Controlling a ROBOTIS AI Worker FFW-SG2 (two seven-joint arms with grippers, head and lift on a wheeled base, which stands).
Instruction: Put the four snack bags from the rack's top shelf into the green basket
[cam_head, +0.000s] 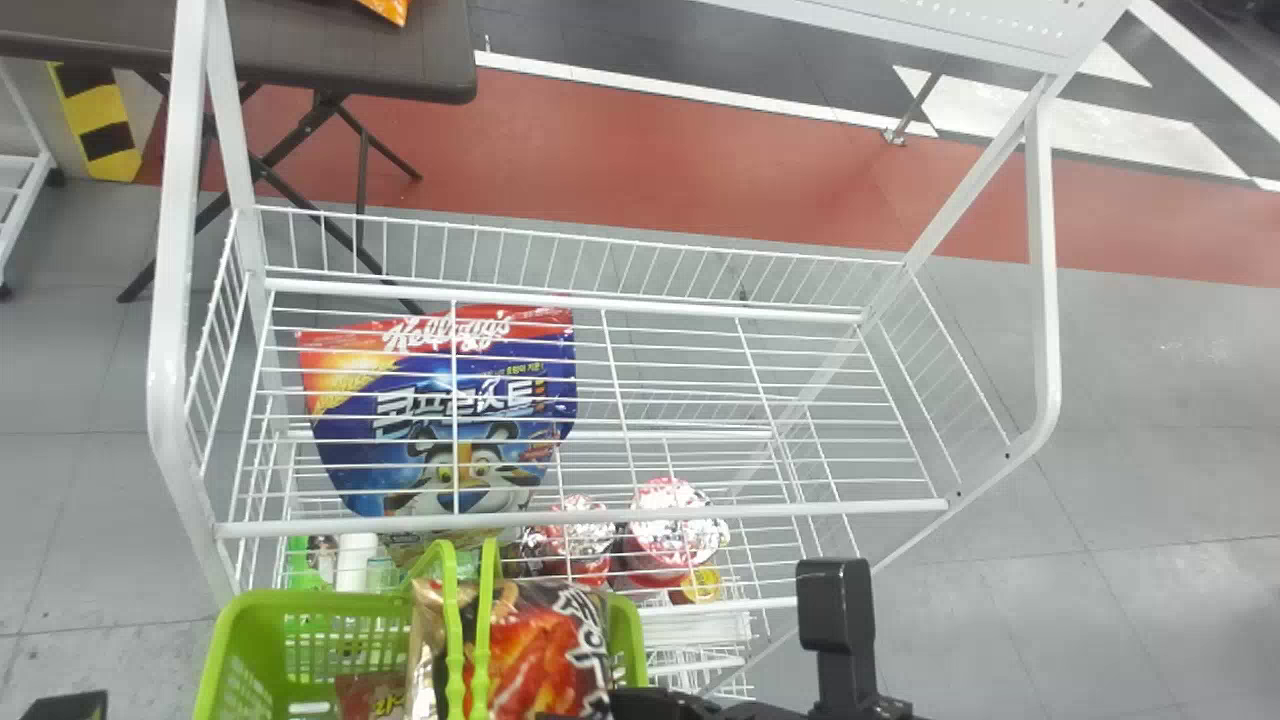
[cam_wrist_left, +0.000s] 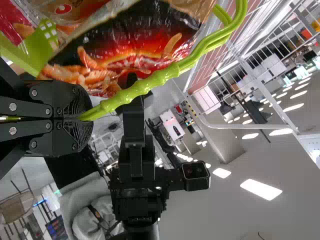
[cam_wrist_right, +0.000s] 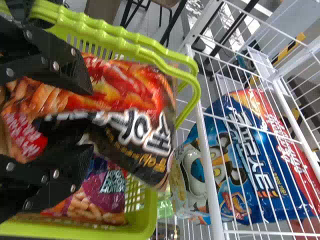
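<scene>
Right wrist view reveals purple bag (cam_wrist_right: 111, 192) inside basket (cam_wrist_right: 115, 231)

Head view crops green basket (cam_head: 300, 602)

Head view: from above, farthest back, facing forward and down over the rack (cam_head: 560, 301); green basket (cam_head: 350, 602) at seven o'clock, table (cam_head: 330, 50) at ten.
Left wrist view: very near the snack bag (cam_head: 540, 645), facing past it and up towards ceiling lights (cam_wrist_left: 261, 190).
Right wrist view: close, looking down across the basket to the rack.
Basket handles (cam_head: 455, 630): shared by all three.
Cereal bag (cam_head: 350, 450): shared by head, about nine o'clock, and right wrist.
</scene>
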